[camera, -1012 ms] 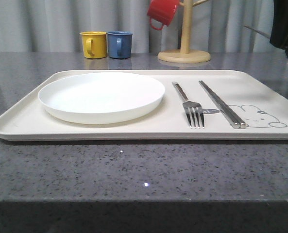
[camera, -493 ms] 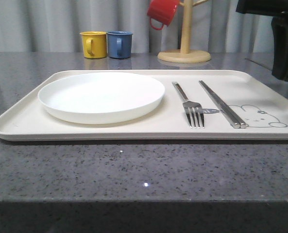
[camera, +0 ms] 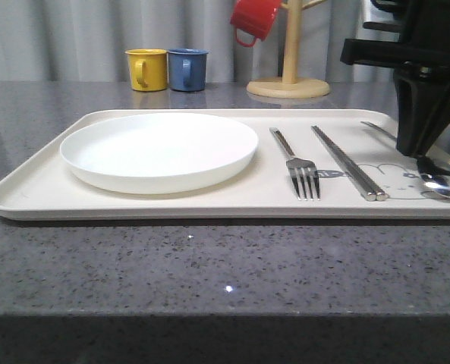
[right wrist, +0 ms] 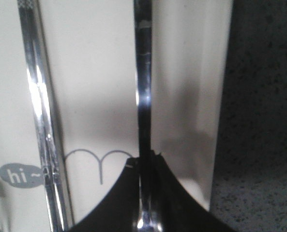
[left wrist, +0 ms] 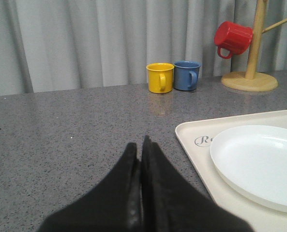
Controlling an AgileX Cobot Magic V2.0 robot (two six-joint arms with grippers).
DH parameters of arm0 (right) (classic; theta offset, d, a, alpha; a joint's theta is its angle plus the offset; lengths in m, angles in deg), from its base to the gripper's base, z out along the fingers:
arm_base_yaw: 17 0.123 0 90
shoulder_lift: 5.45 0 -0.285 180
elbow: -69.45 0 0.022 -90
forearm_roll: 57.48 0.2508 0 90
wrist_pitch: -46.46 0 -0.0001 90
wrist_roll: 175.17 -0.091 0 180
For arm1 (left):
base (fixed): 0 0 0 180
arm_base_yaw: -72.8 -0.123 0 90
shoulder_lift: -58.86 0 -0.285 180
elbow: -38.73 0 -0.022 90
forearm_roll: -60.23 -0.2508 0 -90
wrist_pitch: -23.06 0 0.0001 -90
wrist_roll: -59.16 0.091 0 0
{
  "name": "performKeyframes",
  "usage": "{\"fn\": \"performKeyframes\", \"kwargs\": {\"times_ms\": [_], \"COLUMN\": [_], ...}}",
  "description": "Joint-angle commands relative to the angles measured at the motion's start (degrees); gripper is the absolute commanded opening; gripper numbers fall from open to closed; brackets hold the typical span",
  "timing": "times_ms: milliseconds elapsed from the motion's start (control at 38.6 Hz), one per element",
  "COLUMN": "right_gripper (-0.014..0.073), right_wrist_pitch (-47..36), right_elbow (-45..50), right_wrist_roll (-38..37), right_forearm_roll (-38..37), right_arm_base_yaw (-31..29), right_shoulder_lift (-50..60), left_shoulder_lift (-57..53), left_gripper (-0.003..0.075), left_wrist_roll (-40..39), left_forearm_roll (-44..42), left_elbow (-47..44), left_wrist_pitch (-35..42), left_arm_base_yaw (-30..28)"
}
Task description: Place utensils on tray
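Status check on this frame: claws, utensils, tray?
Right claw shut on spoon, lowering it onto tray beside chopsticks. Left claw shut, empty, off tray. Fork and plate already on tray. Nothing blocking.

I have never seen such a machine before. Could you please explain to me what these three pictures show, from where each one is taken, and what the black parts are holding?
This is a two-armed robot at a grey table. The front view looks forward over the table. There a cream tray carries a white plate, a fork and chopsticks. The right gripper, black, is shut on a spoon at the tray's right end. Behind stand a yellow mug, a blue mug and a red mug hanging on a wooden stand.

The other pictures come from cameras on the wrists. The left wrist view shows the left gripper shut, holding nothing, above the table. The right wrist view shows the spoon's handle between black fingers.
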Motion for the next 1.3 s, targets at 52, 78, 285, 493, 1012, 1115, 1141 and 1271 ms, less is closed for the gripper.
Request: {"fn": "performKeyframes", "kwargs": {"times_ms": [52,78,285,493,1012,1115,1141,1271], "right_gripper": [-0.0015,-0.0015,0.0064,0.0234,0.0088,-0.003,-0.0052,-0.0069], "right_wrist_pitch": [-1.1,-1.02,-0.98,-1.02,7.63,2.5,1.13,-8.93], "right_elbow": [-1.16,-1.16,-1.16,-1.46,-14.5,-11.27,-9.82,-0.68], "right_wrist_roll": [0.07,0.07,0.07,0.07,2.01,3.24,3.29,5.72], "right_forearm_roll": [0.59,0.59,0.64,0.64,-9.6,-11.62,-11.78,-12.0], "right_arm_base_yaw": [-0.13,-0.13,-0.13,-0.13,-0.13,-0.13,-0.13,-0.13], "right_shoulder_lift": [2.11,1.97,1.47,1.36,9.43,14.49,16.09,24.05], "left_shoulder_lift": [0.43,0.43,0.43,0.43,0.43,0.43,0.43,0.43], "left_gripper": [-0.0018,-0.0018,-0.0018,-0.0018,-0.0018,-0.0018,-0.0018,-0.0018], "left_wrist_roll": [-0.54,-0.54,-0.54,-0.54,-0.54,-0.54,-0.54,-0.54], "left_forearm_roll": [0.58,0.58,0.58,0.58,0.58,0.58,0.58,0.58], "left_elbow": [1.69,1.69,1.69,1.69,1.69,1.69,1.69,1.69], "left_wrist_pitch": [4.99,4.99,4.99,4.99,4.99,4.99,4.99,4.99], "left_arm_base_yaw": [-0.19,-0.19,-0.19,-0.19,-0.19,-0.19,-0.19,-0.19]}}
